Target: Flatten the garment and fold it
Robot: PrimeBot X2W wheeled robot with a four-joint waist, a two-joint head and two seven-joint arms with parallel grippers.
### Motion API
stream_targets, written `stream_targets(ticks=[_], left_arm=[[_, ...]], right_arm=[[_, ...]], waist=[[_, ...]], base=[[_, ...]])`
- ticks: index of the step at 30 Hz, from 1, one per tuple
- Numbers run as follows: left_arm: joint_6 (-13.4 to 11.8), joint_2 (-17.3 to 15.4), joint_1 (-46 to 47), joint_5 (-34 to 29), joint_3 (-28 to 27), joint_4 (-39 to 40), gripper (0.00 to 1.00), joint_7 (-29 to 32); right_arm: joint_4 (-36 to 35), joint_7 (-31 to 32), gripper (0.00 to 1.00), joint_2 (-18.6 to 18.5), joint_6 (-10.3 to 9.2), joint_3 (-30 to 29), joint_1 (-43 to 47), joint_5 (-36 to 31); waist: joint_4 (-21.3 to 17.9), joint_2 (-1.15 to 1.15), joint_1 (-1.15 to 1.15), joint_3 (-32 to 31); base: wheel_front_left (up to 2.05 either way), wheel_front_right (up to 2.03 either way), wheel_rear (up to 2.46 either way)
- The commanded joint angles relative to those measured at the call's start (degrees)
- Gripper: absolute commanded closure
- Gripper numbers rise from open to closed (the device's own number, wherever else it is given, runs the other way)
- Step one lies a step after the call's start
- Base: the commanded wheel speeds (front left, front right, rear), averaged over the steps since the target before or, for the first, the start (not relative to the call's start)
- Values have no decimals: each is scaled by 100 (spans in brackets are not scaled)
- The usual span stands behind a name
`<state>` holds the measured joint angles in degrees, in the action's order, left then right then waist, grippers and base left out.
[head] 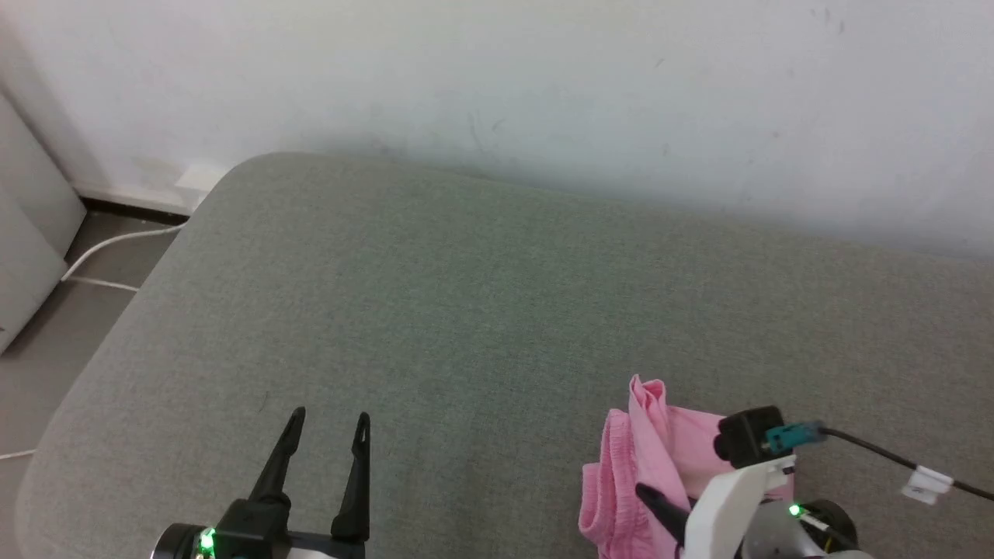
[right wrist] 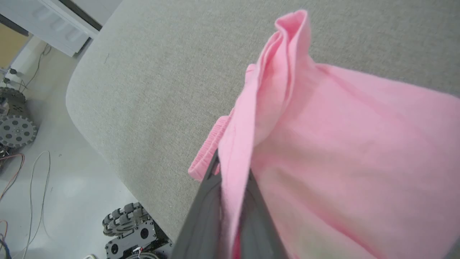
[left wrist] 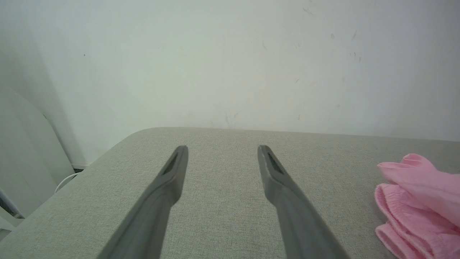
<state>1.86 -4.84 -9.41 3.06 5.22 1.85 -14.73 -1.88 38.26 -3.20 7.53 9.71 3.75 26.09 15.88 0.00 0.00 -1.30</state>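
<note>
The garment (head: 660, 450), light pink shorts, lies bunched on the grey cushion (head: 466, 310) near its front right. A fold of it stands up in a peak. My right gripper (head: 648, 493) is shut on a pleat of the pink cloth beside the gathered waistband (right wrist: 208, 151); in the right wrist view the cloth (right wrist: 341, 144) runs between the two fingers of the right gripper (right wrist: 231, 172). My left gripper (head: 330, 417) stands open over bare cushion at the lower left, well apart from the shorts. The left wrist view has the left gripper (left wrist: 222, 148) holding nothing and the shorts (left wrist: 417, 194) at the right edge.
A pale wall (head: 543, 93) rises behind the cushion. The cushion's rounded left edge (head: 116, 341) drops to a grey floor with a white cable (head: 116, 241) and a white cabinet (head: 23, 233). The robot's wheeled base (right wrist: 133, 223) sits below the front edge.
</note>
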Motion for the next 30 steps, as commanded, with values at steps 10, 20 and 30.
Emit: stream_targets(ticks=[10,20,30], left_arm=[[85,64,150,-71,77,-112,0,-27],[57,85,177,-61,37,-207,0,-27],[53,101,109,23,-74,-161,0,-27]], right_arm=[[1485,-661,0,-22,-4,874,-591,-328],[1771,-1193,0,-457,-4,1557,-1021,67],[999,-1698,0,-1484,-4,1242,-1535,-325]], waist=[[265,0,0,185],[18,0,0,80],[-576,0,0,-142]], base=[[0,0,0],[0,0,0],[0,0,0]])
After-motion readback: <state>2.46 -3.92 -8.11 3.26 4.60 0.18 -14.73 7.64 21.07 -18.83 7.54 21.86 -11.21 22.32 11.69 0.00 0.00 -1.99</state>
